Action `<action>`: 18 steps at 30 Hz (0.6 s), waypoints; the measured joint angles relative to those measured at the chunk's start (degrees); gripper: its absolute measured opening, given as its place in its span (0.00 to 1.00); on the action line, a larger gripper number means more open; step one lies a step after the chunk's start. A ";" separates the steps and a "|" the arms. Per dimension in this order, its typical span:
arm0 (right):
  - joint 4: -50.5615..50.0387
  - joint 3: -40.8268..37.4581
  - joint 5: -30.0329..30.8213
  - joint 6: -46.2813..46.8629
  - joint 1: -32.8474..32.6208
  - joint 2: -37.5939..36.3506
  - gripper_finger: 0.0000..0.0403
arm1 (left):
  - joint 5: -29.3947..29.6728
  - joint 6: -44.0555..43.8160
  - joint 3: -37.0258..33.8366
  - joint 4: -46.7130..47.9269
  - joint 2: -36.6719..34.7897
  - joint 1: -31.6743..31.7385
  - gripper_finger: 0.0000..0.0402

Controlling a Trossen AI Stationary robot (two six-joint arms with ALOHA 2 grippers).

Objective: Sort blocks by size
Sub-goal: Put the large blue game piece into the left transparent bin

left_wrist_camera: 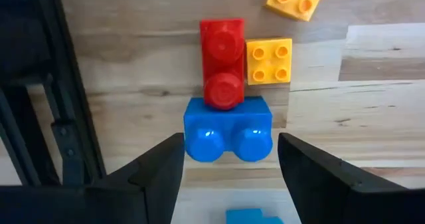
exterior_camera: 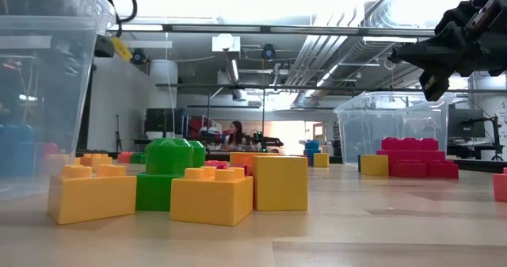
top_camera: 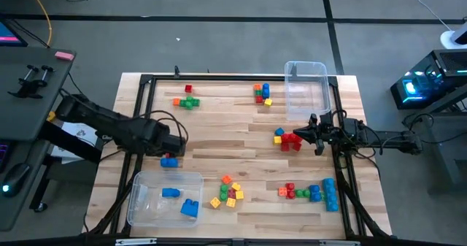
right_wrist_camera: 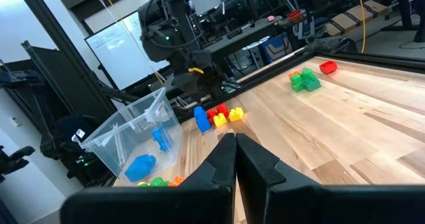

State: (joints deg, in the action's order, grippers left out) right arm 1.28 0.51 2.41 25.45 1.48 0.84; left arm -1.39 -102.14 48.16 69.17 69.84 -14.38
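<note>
Blocks lie scattered in small clusters across the wooden table [top_camera: 219, 140] in my overhead feed. My left gripper [top_camera: 172, 145] sits left of centre, just above the near clear bin [top_camera: 139, 182] at lower left, which holds two blue blocks [top_camera: 180, 201]. On the left wrist feed its fingers [left_wrist_camera: 156, 167] stand apart on either side of a blue brick [left_wrist_camera: 228, 129], without touching it; a red block [left_wrist_camera: 222, 63] and yellow block [left_wrist_camera: 269, 60] sit just beyond. My right gripper [top_camera: 306, 135] hovers right of centre, fingers pressed together and empty, beside a red brick cluster [top_camera: 291, 140] below the far clear bin [top_camera: 306, 89].
</note>
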 joint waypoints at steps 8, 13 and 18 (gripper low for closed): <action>0.00 -0.02 0.00 0.02 0.00 0.00 0.01 | 0.05 -4.26 -0.85 -0.35 1.28 -2.87 0.57; 0.00 -0.02 0.00 0.00 0.00 -0.02 0.01 | -2.46 -4.33 -4.05 -5.35 1.51 -2.94 0.57; 0.00 -0.01 -0.01 0.00 0.00 0.00 0.01 | -2.68 -4.32 -5.05 -7.89 1.46 -2.92 0.57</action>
State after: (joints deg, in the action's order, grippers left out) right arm 1.28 0.51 2.41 25.45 1.48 0.84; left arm -4.07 -106.46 43.11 61.28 71.31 -17.30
